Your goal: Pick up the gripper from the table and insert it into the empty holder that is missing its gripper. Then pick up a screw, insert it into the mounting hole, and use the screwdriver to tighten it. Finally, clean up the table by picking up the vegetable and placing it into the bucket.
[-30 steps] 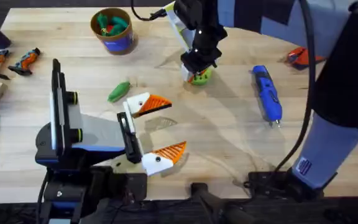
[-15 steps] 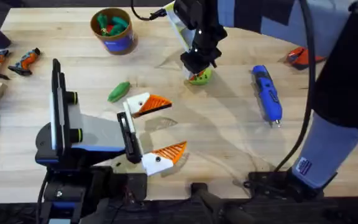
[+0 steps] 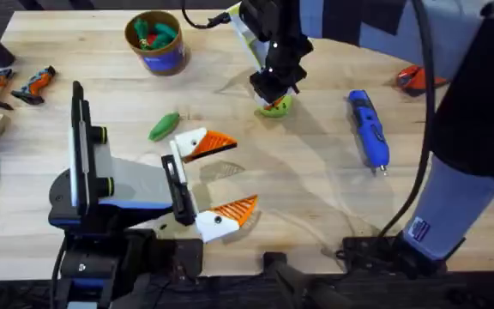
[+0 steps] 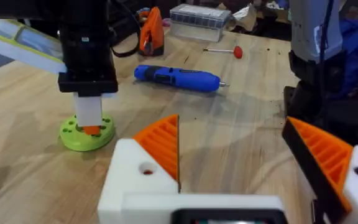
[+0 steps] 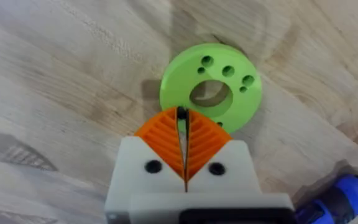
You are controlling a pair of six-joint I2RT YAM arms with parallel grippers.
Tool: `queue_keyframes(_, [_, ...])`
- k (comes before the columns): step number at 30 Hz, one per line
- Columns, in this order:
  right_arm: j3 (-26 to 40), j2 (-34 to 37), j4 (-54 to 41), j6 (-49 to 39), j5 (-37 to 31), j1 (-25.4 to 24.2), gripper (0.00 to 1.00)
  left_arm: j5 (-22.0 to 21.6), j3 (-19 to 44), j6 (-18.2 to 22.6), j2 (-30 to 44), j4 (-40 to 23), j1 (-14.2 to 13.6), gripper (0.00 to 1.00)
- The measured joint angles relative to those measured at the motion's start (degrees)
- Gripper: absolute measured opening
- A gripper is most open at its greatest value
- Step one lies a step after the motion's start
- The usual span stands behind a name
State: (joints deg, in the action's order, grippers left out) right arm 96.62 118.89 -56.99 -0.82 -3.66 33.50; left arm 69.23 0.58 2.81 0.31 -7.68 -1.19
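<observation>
While right gripper [image 5: 183,132] pinches a screw [image 5: 181,114] | green disc [image 5: 211,88] mid-table

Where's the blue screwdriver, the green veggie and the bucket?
screwdriver [image 3: 368,128]: overhead view, middle of its blue body.
vegetable [image 3: 164,125]: overhead view, middle of its green skin.
bucket [image 3: 171,57]: overhead view, its dark blue band.

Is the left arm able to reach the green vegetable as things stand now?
Probably yes. The vegetable lies on bare wood just beyond the left claw, whose pads stand open and empty. Nothing lies between them, and the right claw is off to the side over the green disc.
</observation>
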Motion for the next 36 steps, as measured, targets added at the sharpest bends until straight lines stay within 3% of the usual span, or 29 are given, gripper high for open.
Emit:
queue_keyframes(19, [1.6, -0.5, -2.4, 0.0, -0.2, 0.1, 0.007, 0.0, 0.0, 0.0, 0.0, 0.0, 0.0, 0.986])
queue_keyframes(29, [9.3, -10.2, -9.3, 0.0, -0.5, 0.1, 0.007, 0.0, 0.0, 0.0, 0.0, 0.0, 0.0, 0.986])
queue_keyframes(36, [10.1, -17.1, -10.9, 0.0, -0.7, 0.1, 0.007, 0.0, 0.0, 0.0, 0.0, 0.0, 0.0, 0.986])
